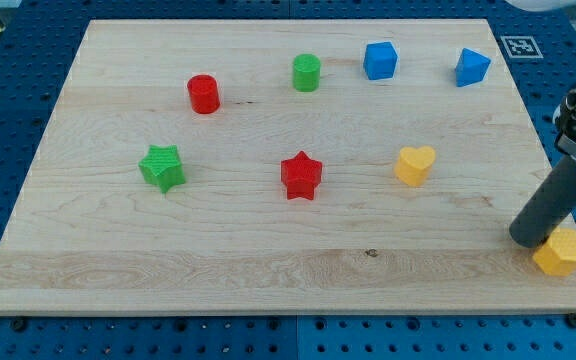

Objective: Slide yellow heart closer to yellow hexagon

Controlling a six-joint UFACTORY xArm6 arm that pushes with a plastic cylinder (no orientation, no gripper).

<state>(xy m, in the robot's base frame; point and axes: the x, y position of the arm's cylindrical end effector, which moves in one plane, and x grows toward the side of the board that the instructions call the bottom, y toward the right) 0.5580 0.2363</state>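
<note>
At board's right edge, tip (530, 240) touching yellow hexagon (560, 252)

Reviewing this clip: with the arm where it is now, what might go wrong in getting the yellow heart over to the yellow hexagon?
1. My tip sits right against the yellow hexagon, which lies at the edge of the board near the view's bottom right corner. A careless departure may nudge it off.
2. The tip is far from the yellow heart, on the hexagon's side of it; it likely must circle behind the heart.
3. An off-centre push may send the heart wide.
</note>
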